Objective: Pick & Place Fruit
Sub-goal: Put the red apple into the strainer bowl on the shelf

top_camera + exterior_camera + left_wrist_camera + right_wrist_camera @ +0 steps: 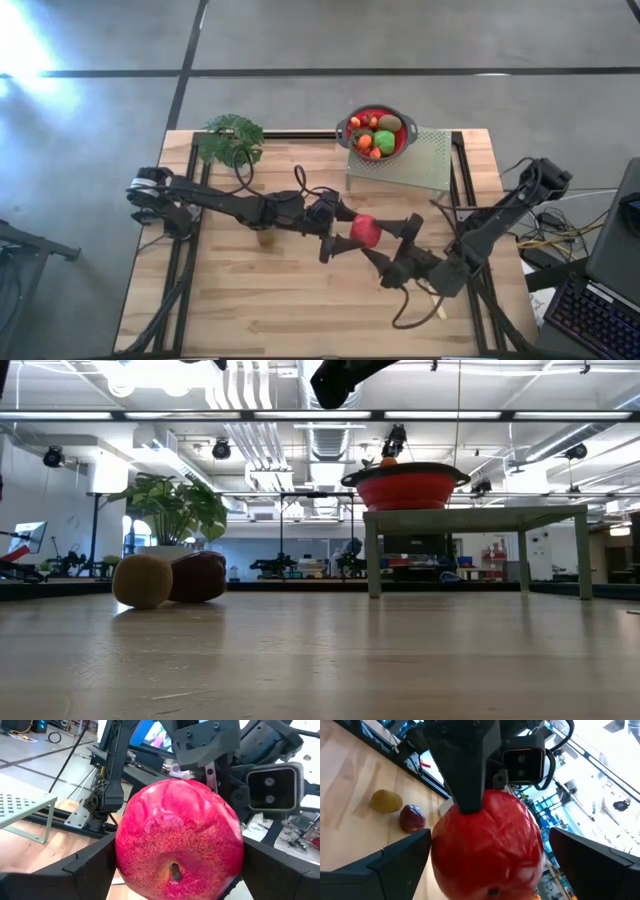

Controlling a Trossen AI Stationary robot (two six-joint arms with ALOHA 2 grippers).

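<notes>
High view: at the table's middle the large magenta-red toy fruit [365,231] is clamped in the left gripper [343,232], while the right gripper [392,243] stands spread wide around it, apparently a handover. Farther off, a mustard-yellow round fruit [142,581] and a dark red one [199,576] lie unplaced. Farthest, the red colander bowl [377,151] on the pale green perforated stand [425,165] already holds several fruits.

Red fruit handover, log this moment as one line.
left gripper: shut on big red fruit | right gripper: open around it | colander: holds fruit
</notes>
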